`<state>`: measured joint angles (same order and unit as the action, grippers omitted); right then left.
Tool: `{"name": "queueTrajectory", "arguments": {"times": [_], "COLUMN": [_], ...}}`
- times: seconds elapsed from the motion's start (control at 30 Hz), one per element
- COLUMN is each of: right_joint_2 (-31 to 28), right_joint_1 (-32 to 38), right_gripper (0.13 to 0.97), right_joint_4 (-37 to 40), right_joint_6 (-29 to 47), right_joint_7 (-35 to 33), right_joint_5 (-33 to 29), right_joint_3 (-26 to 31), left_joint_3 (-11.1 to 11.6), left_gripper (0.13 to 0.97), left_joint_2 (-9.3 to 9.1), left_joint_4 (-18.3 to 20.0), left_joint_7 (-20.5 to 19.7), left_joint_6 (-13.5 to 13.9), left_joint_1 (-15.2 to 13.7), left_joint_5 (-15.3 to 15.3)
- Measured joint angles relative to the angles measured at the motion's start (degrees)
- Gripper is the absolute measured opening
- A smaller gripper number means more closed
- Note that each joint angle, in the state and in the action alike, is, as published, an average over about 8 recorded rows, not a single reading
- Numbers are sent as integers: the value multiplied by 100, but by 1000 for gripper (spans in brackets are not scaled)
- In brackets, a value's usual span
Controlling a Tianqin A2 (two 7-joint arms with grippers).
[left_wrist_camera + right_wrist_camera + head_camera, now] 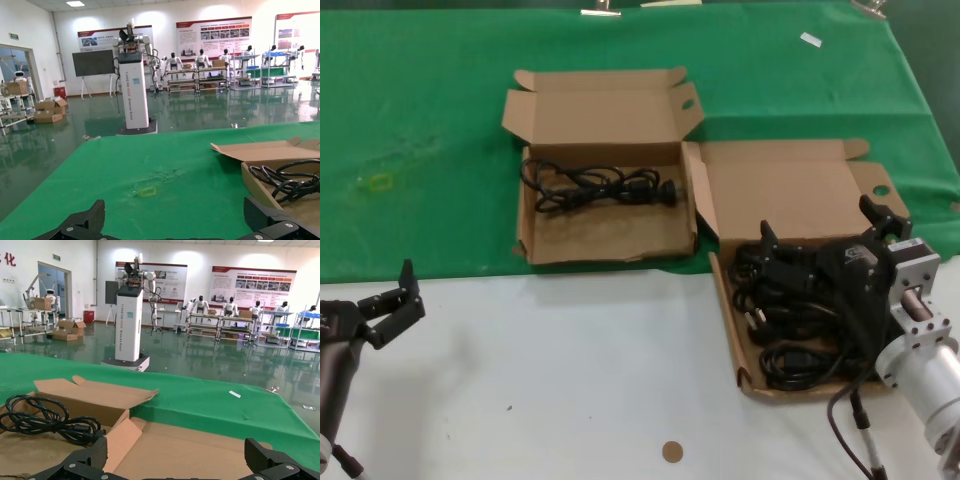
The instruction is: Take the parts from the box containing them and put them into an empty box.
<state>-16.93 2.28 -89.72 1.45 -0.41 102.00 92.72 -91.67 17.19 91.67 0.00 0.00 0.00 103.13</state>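
The box with one big side flap and a round hole (790, 200) lies open at the right and holds several coiled black cables (790, 320). My right gripper (825, 232) hovers just above those cables, open and empty; its wrist view shows the jaws (175, 467) spread in front of that box's lid (200, 450). The box with two small ear tabs (605, 240) lies open left of it and holds one black cable (595, 187), which also shows in the right wrist view (45, 420). My left gripper (398, 303) is open and empty, parked at the near left.
A green cloth (420, 120) covers the far half of the table; the near half is white (570, 360). A small brown disc (671, 451) lies near the front edge. A yellow mark (380, 183) is on the cloth at the left.
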Motion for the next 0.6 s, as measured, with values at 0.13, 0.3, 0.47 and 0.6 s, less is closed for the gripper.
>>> {"name": "queueTrajectory", "arguments": {"times": [0.13,0.3,0.47,0.6], "right_joint_2": [0,0,0,0], "right_joint_1": [0,0,0,0], "right_gripper": [966,966,966,966], "right_joint_4": [0,0,0,0], "right_joint_6": [0,0,0,0], "right_joint_7": [0,0,0,0], "right_joint_5": [0,0,0,0], "right_joint_3": [0,0,0,0], "left_joint_3": [0,0,0,0], "left_gripper": [966,966,966,966], "left_joint_2": [0,0,0,0], "left_joint_4": [0,0,0,0], "left_joint_7": [0,0,0,0], "left_joint_6": [0,0,0,0], "left_joint_1": [0,0,0,0], "left_joint_5": [0,0,0,0]}}
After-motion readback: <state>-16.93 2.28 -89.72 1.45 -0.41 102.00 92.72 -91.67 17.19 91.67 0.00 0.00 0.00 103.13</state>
